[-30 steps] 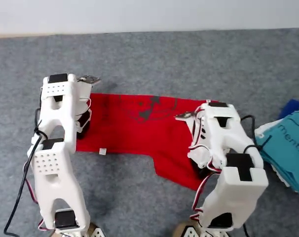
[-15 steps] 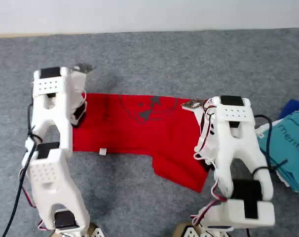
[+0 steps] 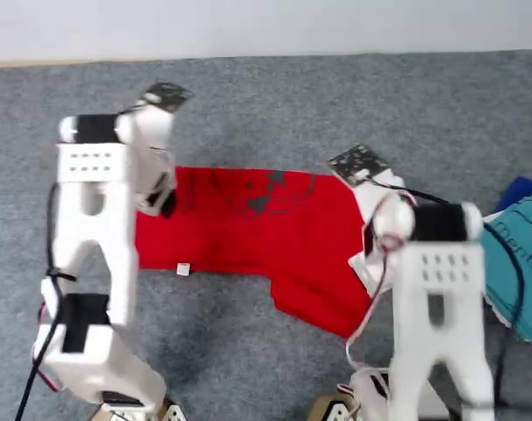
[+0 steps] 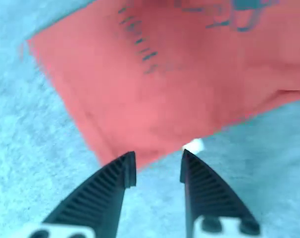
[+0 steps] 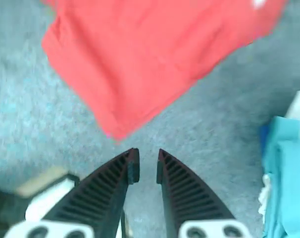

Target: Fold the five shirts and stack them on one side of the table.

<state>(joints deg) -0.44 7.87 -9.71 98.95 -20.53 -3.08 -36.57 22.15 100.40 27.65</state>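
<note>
The red shirt (image 3: 248, 232) lies spread flat on the grey table (image 3: 336, 96) with its dark print facing up, stretched between the two arms. The left claw (image 4: 157, 166) hangs above the shirt's near edge. The red cloth starts just past its fingertips and runs away from them, and a small white tag (image 4: 193, 145) sits at the hem close beside one tip. This claw's jaws stand a little apart, with nothing between them but grey table.

The right claw (image 5: 146, 163) hovers over bare table just short of the shirt's drooping corner, which points back toward its tips. Its jaws are parted by only a narrow slit and grip nothing. Off to one side of the right claw, well apart from the red shirt, sits a pile of teal cloth (image 5: 288, 168). In the high view this pile lies beyond the right arm (image 3: 433, 281), on the side away from the left arm (image 3: 95, 219).
</note>
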